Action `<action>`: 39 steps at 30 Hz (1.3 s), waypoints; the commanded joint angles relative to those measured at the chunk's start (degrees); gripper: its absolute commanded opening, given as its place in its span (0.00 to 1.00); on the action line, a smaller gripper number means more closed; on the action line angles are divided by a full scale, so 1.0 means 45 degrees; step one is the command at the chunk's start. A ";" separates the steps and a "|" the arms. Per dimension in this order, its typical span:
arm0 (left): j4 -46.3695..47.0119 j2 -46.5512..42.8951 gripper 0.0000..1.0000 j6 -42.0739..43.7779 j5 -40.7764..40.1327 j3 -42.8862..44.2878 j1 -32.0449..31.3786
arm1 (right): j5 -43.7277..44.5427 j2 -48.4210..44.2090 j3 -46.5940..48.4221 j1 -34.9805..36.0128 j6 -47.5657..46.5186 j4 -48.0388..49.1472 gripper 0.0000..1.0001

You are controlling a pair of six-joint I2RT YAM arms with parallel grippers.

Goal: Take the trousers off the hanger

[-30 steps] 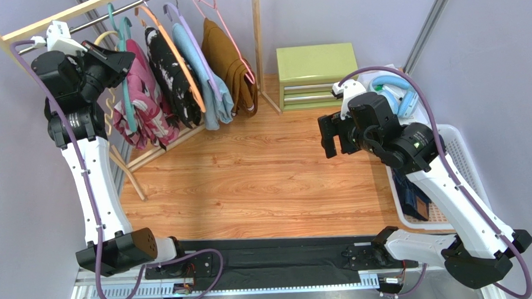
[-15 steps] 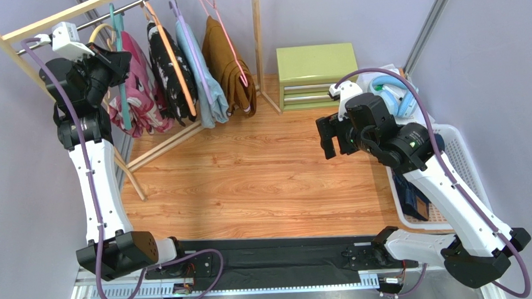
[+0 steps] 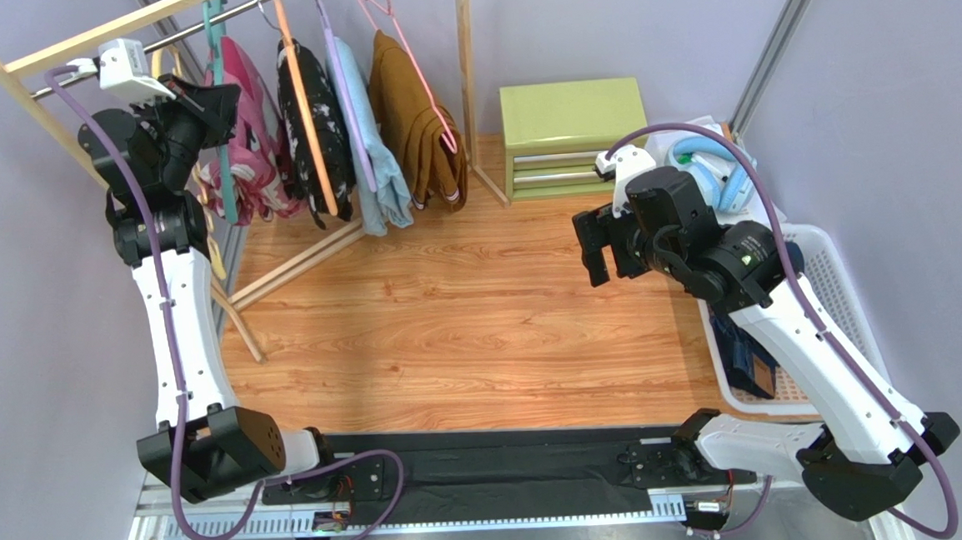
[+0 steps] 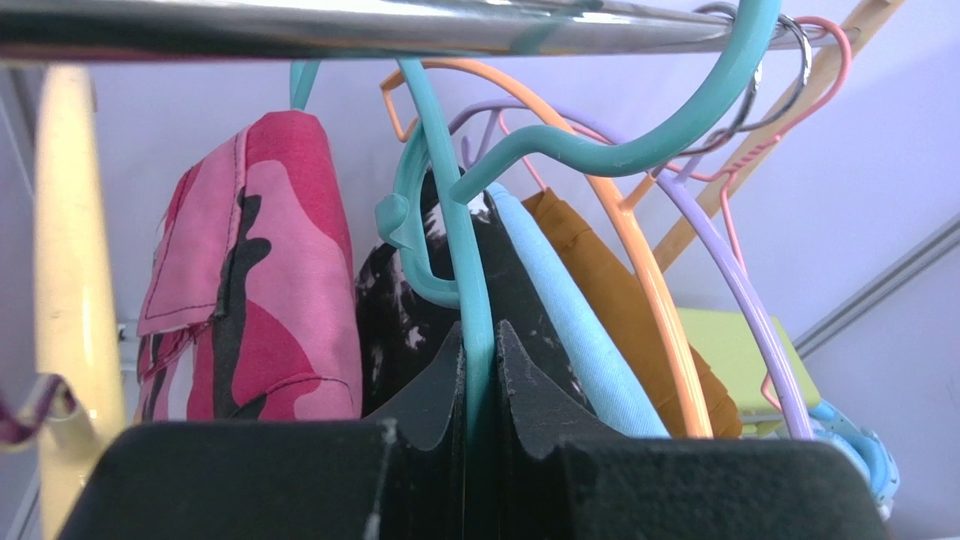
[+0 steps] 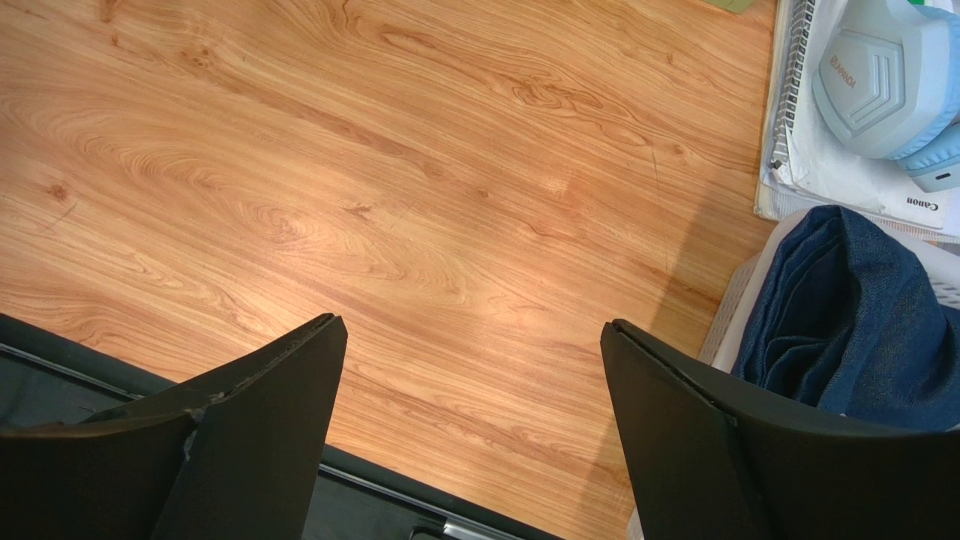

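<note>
The pink camouflage trousers (image 3: 254, 159) hang folded from the metal rail (image 3: 183, 32) at the back left, on a teal hanger (image 3: 224, 123). My left gripper (image 3: 207, 112) is shut on that hanger just under the rail. In the left wrist view the teal hanger (image 4: 451, 169) runs between my closed fingers (image 4: 428, 388), with the pink trousers (image 4: 254, 281) to its left. The navy trousers (image 3: 755, 354) lie in the white basket (image 3: 838, 286) at the right and also show in the right wrist view (image 5: 856, 315). My right gripper (image 3: 598, 248) is open and empty above the wooden table (image 5: 451, 169).
On the rail hang a black garment with white splotches (image 3: 314, 130) on an orange hanger, a light blue garment (image 3: 372, 139) and a brown garment (image 3: 421, 130). A green box (image 3: 569, 127) stands at the back. Blue headphones (image 3: 712, 168) lie behind the basket.
My left gripper has moved a little with the teal hanger. The garments have swung back and hang straighter. The right arm has barely moved.
</note>
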 commanded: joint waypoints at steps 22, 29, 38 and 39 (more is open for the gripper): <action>0.2437 -0.3174 0.00 0.0629 0.0520 -0.0503 -0.0060 | -0.0026 -0.0009 0.0091 -0.0077 -0.0225 0.0627 0.89; 0.0206 -0.4521 0.00 -0.0327 0.0030 -0.0835 -0.0060 | -0.0143 -0.0048 0.0151 -0.0058 -0.0166 0.0646 0.89; -0.3642 -0.5264 0.00 -0.0797 -0.0438 0.0355 -0.0060 | -0.0533 -0.0029 0.0014 -0.0077 0.0048 0.0588 0.89; -0.4109 -0.5342 0.00 -0.0797 -0.0478 0.0376 -0.0041 | -0.0611 0.0029 0.0014 -0.0077 0.0068 0.0587 0.89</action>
